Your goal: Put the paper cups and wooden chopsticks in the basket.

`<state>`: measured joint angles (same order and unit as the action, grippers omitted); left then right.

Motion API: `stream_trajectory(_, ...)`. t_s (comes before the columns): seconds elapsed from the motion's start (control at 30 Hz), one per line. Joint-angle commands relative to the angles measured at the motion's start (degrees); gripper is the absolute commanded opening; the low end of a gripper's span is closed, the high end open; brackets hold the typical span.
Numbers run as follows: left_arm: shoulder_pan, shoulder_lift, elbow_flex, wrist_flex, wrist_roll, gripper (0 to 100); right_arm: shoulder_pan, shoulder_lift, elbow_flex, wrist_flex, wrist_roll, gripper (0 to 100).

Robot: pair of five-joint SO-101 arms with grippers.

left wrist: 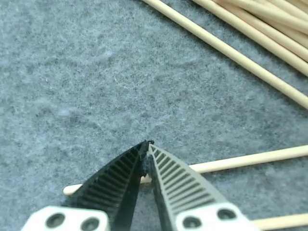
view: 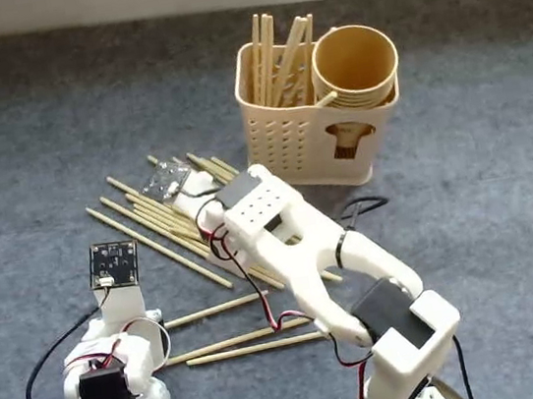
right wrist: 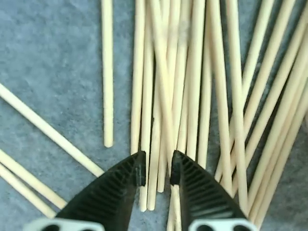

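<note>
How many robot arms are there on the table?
2. The left arm sits at the near edge beside three loose chopsticks; the right arm stretches over the chopstick pile in front of the basket. None seem hidden.

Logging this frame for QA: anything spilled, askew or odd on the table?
Nothing damaged. The one mess: wooden chopsticks lie loose on the grey mat beside the basket, fanned and crossing, three strays apart near the arm bases. The paper cups sit stacked in the basket.

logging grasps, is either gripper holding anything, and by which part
Nothing is held. The left gripper is shut empty over a chopstick; the right gripper is open over the chopstick pile.
</note>
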<state>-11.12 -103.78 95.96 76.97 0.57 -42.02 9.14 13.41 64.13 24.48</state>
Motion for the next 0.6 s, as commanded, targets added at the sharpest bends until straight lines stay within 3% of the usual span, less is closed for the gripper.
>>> stream_trajectory(0.0,-0.3,0.5,1.2,0.3,-0.4,0,-0.7,-1.3,0.0,-3.5,-0.7,10.4)
stream_trajectory(0.27,-0.3,0.5,1.2,0.3,-0.4,0,-0.5,6.2,-0.3,-5.1,-0.4,9.7)
stream_trajectory(0.4,-0.3,0.5,1.2,0.3,-0.4,0,-0.5,6.2,-0.4,-5.1,-0.3,0.0)
stream_trajectory(0.57,-0.3,0.5,1.2,0.3,-0.4,0,2.1,4.8,-0.8,-4.6,-0.3,0.5)
